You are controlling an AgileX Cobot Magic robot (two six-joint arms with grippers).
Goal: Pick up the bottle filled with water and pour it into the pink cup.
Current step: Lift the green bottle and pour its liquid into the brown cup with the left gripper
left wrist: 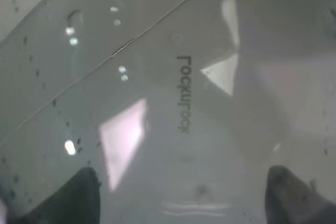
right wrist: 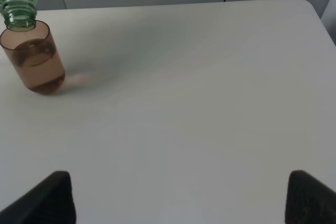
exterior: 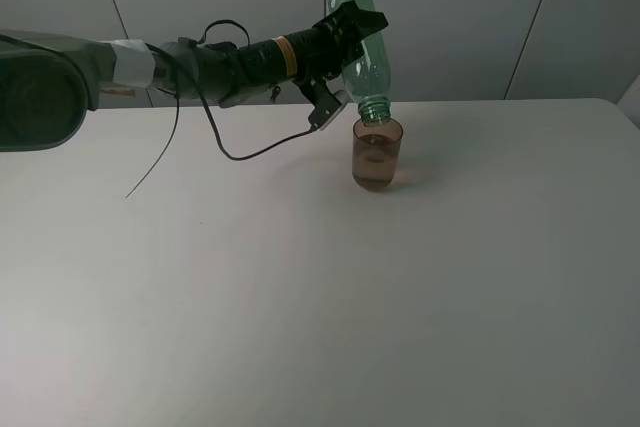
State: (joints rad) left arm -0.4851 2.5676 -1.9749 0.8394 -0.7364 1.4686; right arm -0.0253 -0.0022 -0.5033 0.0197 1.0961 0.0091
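In the exterior high view my left gripper (exterior: 352, 27) is shut on the green transparent bottle (exterior: 361, 47). The bottle is tipped nearly upside down, its open neck right at the rim of the pink cup (exterior: 377, 154). The cup stands upright on the white table and holds water to well over half its height. In the left wrist view the bottle's wall (left wrist: 173, 103) fills the picture between the two dark fingertips (left wrist: 79, 198). In the right wrist view the cup (right wrist: 33, 59) and the bottle's neck (right wrist: 20, 3) are far off, and my right gripper (right wrist: 178, 203) is open and empty above the table.
The white table (exterior: 300, 297) has a rounded far right corner (right wrist: 310, 6). A black cable (exterior: 230, 152) hangs from the left arm down to the table to the left of the cup. Grey wall panels stand behind the table.
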